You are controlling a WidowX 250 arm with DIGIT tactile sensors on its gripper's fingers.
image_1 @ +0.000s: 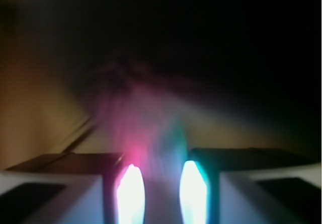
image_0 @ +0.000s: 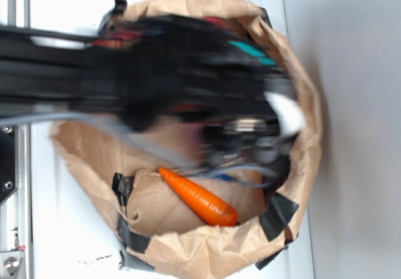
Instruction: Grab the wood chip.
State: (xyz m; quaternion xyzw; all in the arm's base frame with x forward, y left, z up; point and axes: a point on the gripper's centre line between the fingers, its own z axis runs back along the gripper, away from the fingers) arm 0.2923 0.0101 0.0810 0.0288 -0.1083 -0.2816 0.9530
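Brown crumpled paper bag (image_0: 301, 185), rim rolled down, walls patched with black tape (image_0: 277, 215), rings the workspace on a white surface (image_0: 56, 241); little room inside. My arm (image_0: 125, 72) is a dark blur across the opening, the hand (image_0: 250, 138) low within. One smooth orange carrot (image_0: 199, 197) lies on the floor of the bag, near its front wall. Wood chip: I cannot find it. Wrist view is blurred; two glowing fingertips (image_1: 131, 194) stand slightly apart with nothing visible between them.
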